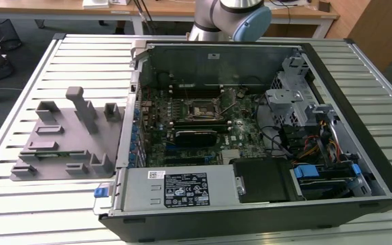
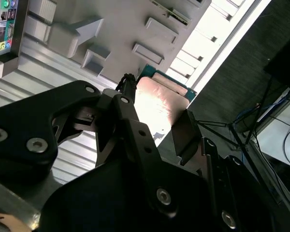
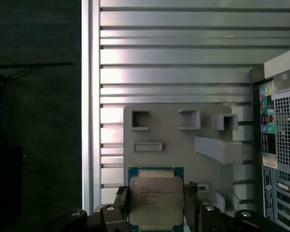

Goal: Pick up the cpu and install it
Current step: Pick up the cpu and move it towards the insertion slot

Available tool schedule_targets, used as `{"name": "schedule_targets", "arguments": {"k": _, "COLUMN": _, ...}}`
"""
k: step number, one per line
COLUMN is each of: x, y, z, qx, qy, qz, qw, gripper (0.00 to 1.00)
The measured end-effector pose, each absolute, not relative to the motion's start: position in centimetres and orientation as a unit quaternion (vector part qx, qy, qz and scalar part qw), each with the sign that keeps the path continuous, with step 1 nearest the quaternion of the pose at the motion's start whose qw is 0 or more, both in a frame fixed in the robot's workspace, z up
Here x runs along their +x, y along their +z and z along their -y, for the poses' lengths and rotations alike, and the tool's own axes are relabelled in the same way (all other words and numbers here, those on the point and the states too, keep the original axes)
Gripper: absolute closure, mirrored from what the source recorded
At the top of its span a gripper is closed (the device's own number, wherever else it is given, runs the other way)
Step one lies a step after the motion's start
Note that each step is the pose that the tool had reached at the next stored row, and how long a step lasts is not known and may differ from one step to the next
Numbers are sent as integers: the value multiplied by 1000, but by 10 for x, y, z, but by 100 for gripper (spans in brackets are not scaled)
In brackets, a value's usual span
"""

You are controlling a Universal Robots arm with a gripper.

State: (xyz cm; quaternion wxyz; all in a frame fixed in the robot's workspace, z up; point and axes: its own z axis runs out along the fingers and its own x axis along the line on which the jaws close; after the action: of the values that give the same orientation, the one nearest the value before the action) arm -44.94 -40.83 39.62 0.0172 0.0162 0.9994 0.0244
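Observation:
The cpu (image 3: pixel 155 199), a flat square chip with a pale metal top and a green rim, sits between the two black fingers (image 3: pixel 121 199) of my gripper (image 3: pixel 155 205), which is shut on its opposite edges. In the second wrist view the cpu (image 2: pixel 159 104) is bright with glare between the gripper (image 2: pixel 157 121) fingers. It hangs well above the grey fixture plate (image 3: pixel 174 145) on the slatted table. The open computer case (image 1: pixel 250 127) lies on the table, and the black-and-metal socket frame (image 1: pixel 201 109) sits on its motherboard.
The grey fixture plate (image 1: pixel 67 138) with upright holders lies toward the exterior view's left of the case, with a green circuit strip (image 1: pixel 46 153) on it. The arm's base joint (image 1: pixel 234 18) stands behind the case. Drive cages and cables (image 1: pixel 305 132) fill the case's right side.

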Motion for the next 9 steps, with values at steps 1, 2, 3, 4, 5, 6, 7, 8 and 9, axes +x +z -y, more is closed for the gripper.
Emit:
{"name": "schedule_targets", "arguments": {"k": 1, "x": -449, "y": 398, "z": 408, "qx": 16, "qy": 24, "qz": -999, "qw": 17, "gripper": 46}}
{"name": "schedule_targets", "arguments": {"k": 2, "x": -449, "y": 400, "z": 408, "qx": 16, "qy": 24, "qz": -999, "qw": 18, "gripper": 46}}
{"name": "schedule_targets", "arguments": {"k": 3, "x": -449, "y": 401, "z": 408, "qx": 16, "qy": 24, "qz": -999, "qw": 18, "gripper": 46}}
{"name": "schedule_targets", "arguments": {"k": 4, "x": -450, "y": 401, "z": 408, "qx": 16, "qy": 24, "qz": -999, "qw": 18, "gripper": 46}}
{"name": "schedule_targets", "arguments": {"k": 5, "x": -449, "y": 401, "z": 408, "qx": 16, "qy": 24, "qz": -999, "qw": 18, "gripper": 46}}
{"name": "schedule_targets", "arguments": {"k": 6, "x": -449, "y": 401, "z": 408, "qx": 16, "qy": 24, "qz": -999, "qw": 18, "gripper": 46}}
{"name": "schedule_targets", "arguments": {"k": 7, "x": -449, "y": 401, "z": 408, "qx": 16, "qy": 24, "qz": -999, "qw": 18, "gripper": 46}}
{"name": "schedule_targets", "arguments": {"k": 8, "x": -449, "y": 402, "z": 408, "qx": 16, "qy": 24, "qz": -999, "qw": 18, "gripper": 46}}
{"name": "schedule_targets", "arguments": {"k": 9, "x": -448, "y": 402, "z": 408, "qx": 16, "qy": 24, "qz": -999, "qw": 18, "gripper": 46}}
